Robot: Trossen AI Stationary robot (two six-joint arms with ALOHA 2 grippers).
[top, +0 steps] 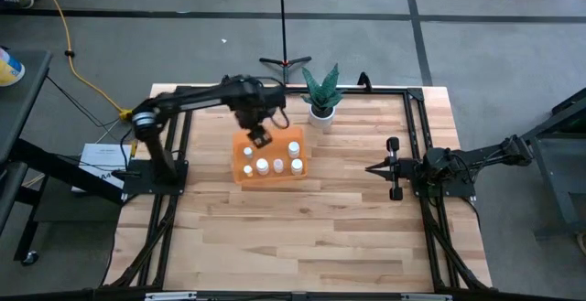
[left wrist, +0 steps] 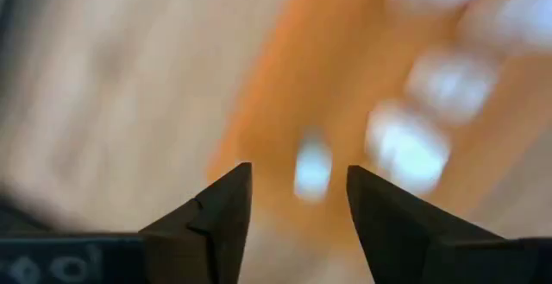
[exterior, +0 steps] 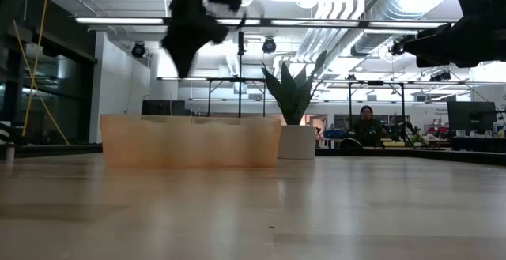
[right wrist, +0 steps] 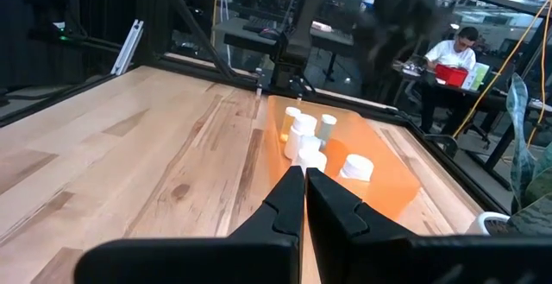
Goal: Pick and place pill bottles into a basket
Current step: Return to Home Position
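The orange basket (top: 271,175) stands on the table a little left of centre, and shows in the low view (exterior: 190,141) and the right wrist view (right wrist: 392,173). Several pill bottles (top: 278,166) with white caps stand inside it (right wrist: 303,135). My left gripper (top: 260,138) hangs open above the basket's far left part (exterior: 183,50). In its wrist view (left wrist: 297,202) a blurred white bottle (left wrist: 312,167) shows between the fingers, down in the basket. My right gripper (top: 374,167) is shut and empty at the table's right, pointing toward the basket (right wrist: 304,180).
A white pot with a green plant (top: 320,109) stands just beyond the basket's far right corner (exterior: 298,141). Bare wood lies near and left of the basket. Black frame rails (top: 417,127) edge the table. A person (right wrist: 457,47) sits in the room behind.
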